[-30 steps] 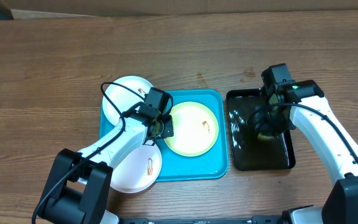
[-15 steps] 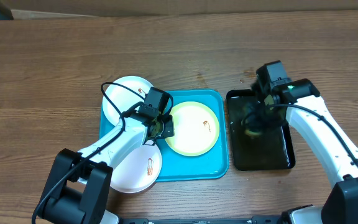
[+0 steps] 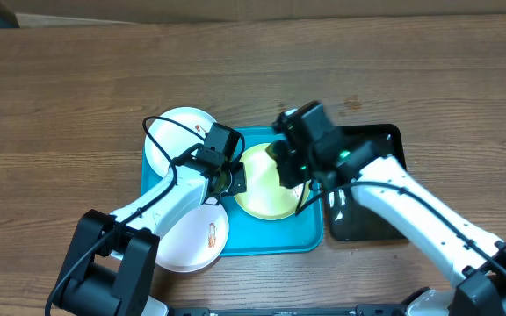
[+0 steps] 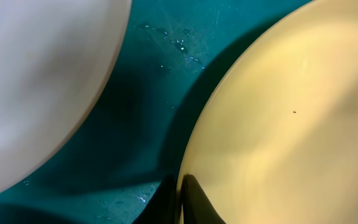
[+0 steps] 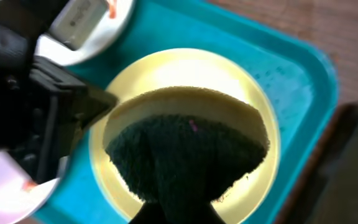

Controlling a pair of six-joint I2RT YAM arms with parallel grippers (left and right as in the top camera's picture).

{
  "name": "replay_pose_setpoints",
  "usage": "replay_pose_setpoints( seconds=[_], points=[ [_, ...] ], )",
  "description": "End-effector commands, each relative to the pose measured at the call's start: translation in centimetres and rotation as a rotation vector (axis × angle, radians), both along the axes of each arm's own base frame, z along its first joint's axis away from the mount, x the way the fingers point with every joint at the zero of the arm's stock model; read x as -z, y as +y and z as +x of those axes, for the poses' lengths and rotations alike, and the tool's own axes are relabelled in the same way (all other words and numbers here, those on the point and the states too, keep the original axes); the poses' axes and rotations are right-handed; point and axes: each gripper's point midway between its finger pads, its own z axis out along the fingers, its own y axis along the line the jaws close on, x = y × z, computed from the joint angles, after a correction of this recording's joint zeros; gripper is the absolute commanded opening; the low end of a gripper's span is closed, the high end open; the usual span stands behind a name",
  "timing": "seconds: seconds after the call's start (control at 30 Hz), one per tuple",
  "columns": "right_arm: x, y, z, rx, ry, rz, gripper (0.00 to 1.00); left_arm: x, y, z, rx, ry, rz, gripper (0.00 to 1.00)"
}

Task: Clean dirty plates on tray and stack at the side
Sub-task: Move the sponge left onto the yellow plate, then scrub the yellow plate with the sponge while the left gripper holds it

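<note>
The turquoise tray (image 3: 235, 239) holds a yellow-green rimmed plate (image 3: 262, 200). My left gripper (image 3: 227, 178) is shut on this plate's left rim, and its fingers (image 4: 182, 200) pinch the edge of the plate (image 4: 291, 118). My right gripper (image 3: 286, 165) is shut on a sponge (image 5: 185, 146) with a dark green pad, held over the plate (image 5: 253, 180). One white plate (image 3: 172, 133) lies at the tray's upper left. Another white plate (image 3: 196, 239), with a reddish smear, lies at the lower left.
A glossy black tray (image 3: 372, 224) stands right of the turquoise tray, partly under my right arm. Brown wooden table (image 3: 77, 88) lies all around. The white plate (image 4: 36, 81) lies close beside the held plate, over the tray floor (image 4: 148, 93).
My right arm has swung left from the black tray to above the yellow-green plate, carrying the sponge. The left arm has not moved.
</note>
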Motion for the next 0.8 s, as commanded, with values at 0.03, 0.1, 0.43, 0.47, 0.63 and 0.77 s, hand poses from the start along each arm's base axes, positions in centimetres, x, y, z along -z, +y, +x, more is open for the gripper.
replay_pose_setpoints(
  seconds=[0.03, 0.1, 0.43, 0.47, 0.63, 0.77],
  points=[
    [1.5, -1.2, 1.7, -0.029, -0.118, -0.189, 0.07, 0.5, -0.2, -0.4, -0.004, 0.019, -0.008, 0.07],
    [2.5, -0.9, 1.9, -0.056, -0.114, -0.206, 0.04, 0.5, -0.4, -0.4, -0.002, 0.023, -0.015, 0.08],
    [6.7, -1.1, 3.1, -0.165, -0.117, -0.335, 0.09, 0.5, -0.4, -0.4, -0.002, 0.023, -0.015, 0.09],
    [6.8, -1.2, 3.1, -0.169, -0.117, -0.338, 0.13, 0.5, -0.4, -0.4, -0.002, 0.023, -0.015, 0.09],
    [6.9, -1.7, 3.1, -0.172, -0.113, -0.362, 0.57, 0.5, -0.4, -0.4, -0.002, 0.023, -0.015, 0.09],
    [7.1, -1.6, 2.5, -0.176, -0.087, -0.348, 0.61, 0.5, -0.3, -0.5, -0.001, 0.023, -0.014, 0.09]
  ],
)
